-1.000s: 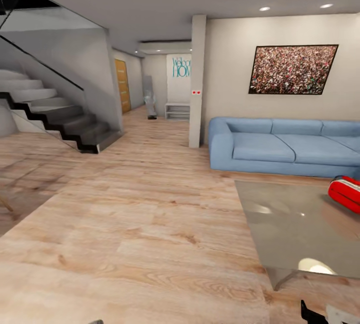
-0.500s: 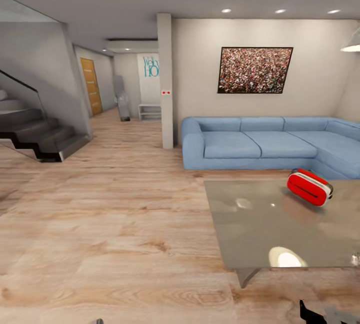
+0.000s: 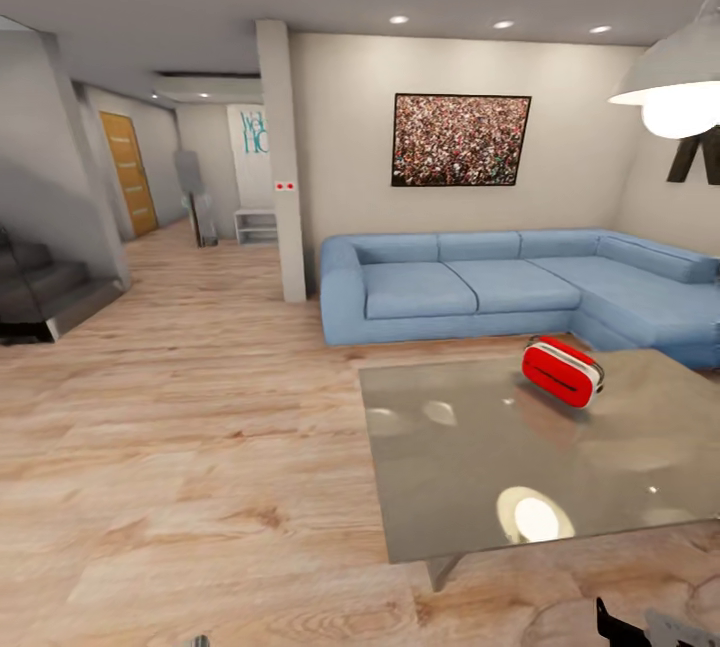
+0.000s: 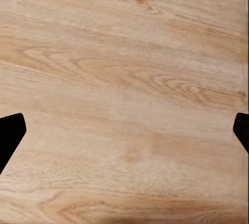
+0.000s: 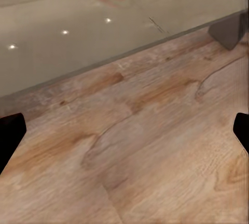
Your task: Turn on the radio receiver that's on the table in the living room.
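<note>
While the radio [image 3: 562, 371] sits on the table [image 3: 470, 467], near its far edge and toward the right corner, it is tipped back a little with its red front up. The blue sofa [image 3: 480, 287] is seen just behind the table, and the lamp [image 3: 678, 87] hangs above.

The radio is far from both grippers. The right gripper [image 5: 124, 130] is held low over the wood floor [image 3: 180, 447], next to the table's near edge. The left gripper [image 4: 124, 133] is pointed at bare floor. Both are spread wide, with nothing held.

To do this step well, the robot should be rolled closer to the table first. Then the right gripper can be lifted over the top and brought gently to the radio.
</note>
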